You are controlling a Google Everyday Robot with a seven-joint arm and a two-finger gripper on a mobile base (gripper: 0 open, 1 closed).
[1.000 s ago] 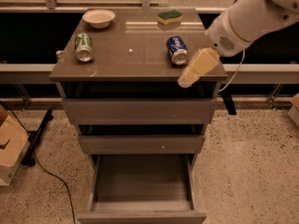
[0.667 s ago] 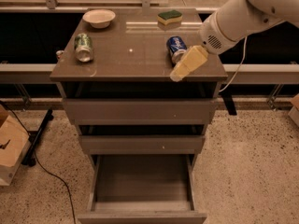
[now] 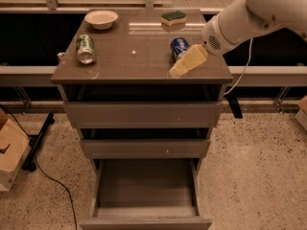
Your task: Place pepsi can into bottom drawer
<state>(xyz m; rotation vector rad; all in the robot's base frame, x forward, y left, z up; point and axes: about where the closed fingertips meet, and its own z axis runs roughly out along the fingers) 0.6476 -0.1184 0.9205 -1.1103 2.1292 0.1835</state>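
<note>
Pepsi can (image 3: pixel 179 46) laid on side on counter (image 3: pixel 134 63), long axis roughly front-to-back; claw (image 3: pixel 184 64) positioned just beside, fully open.

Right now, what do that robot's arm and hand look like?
The arm is smooth, white and rounded, with a patch of small dotted holes near the wrist and a thin pale cable hanging below. The gripper, beside the pepsi can on the cabinet top, is a cream-yellow wedge.
</note>
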